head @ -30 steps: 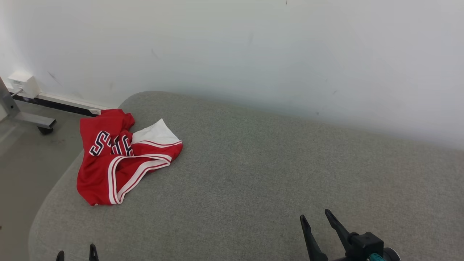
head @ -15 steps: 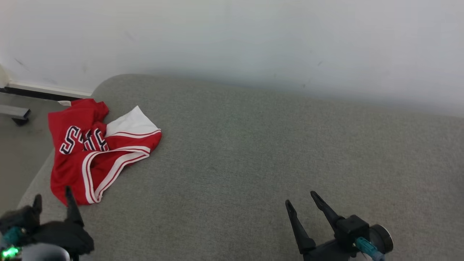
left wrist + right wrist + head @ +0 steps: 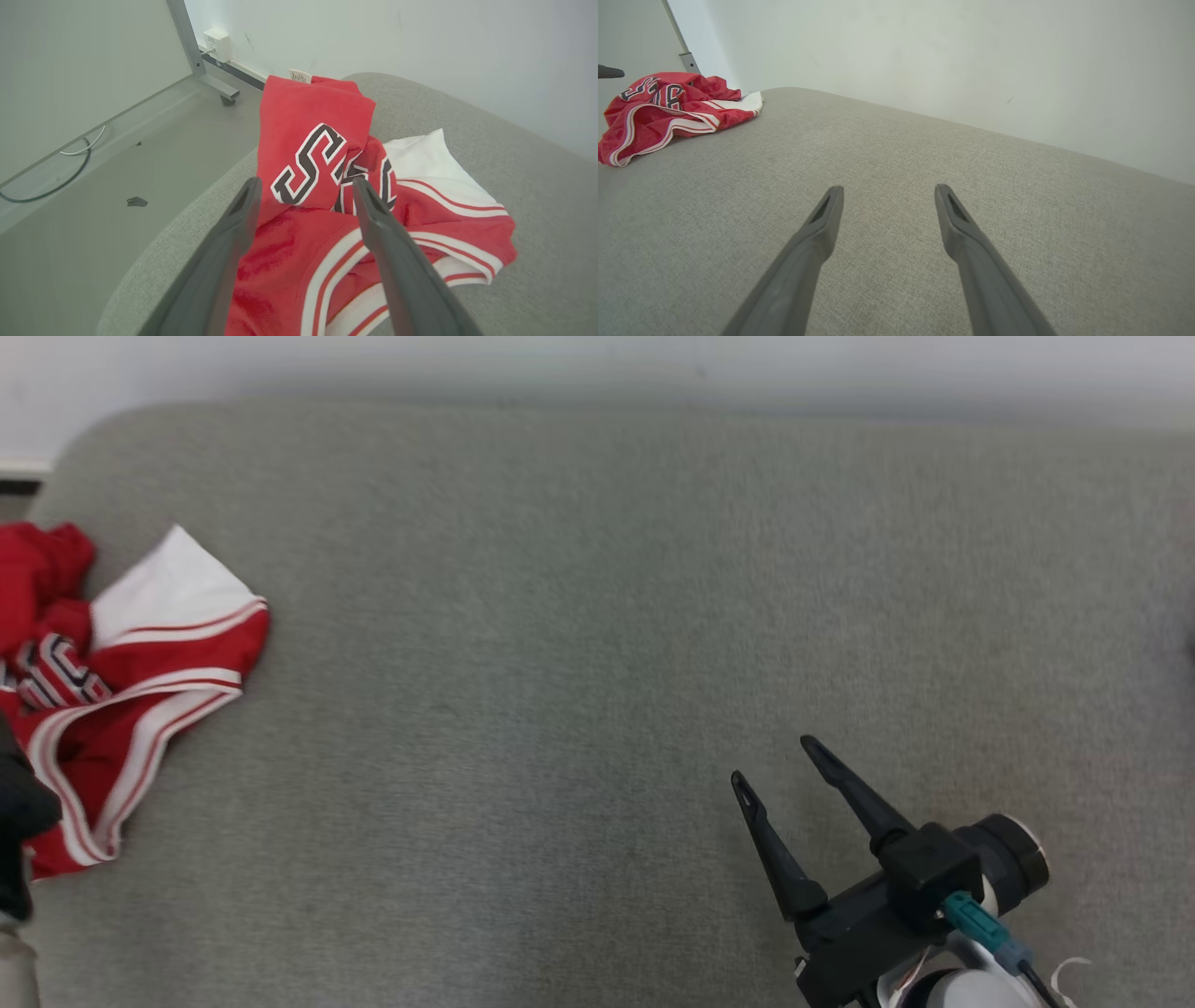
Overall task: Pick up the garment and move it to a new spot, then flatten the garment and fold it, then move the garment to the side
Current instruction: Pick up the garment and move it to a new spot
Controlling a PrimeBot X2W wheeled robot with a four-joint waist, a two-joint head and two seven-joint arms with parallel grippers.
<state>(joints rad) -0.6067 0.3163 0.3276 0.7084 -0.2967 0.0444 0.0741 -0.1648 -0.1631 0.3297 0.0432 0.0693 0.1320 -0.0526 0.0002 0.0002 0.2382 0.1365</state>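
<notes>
Lying at the left end of the big gray soft top (image 3: 597,616), close to its round corner, is the red and white garment (image 3: 159,658), all bunched up. The left gripper (image 3: 306,182) is the near one. It hangs close over the bunch and points right at it, fingers spread wide, holding nothing. The right gripper (image 3: 773,757) is well apart, off to the garment's right, also wide open and empty. The left arm looks best for the grab.
</notes>
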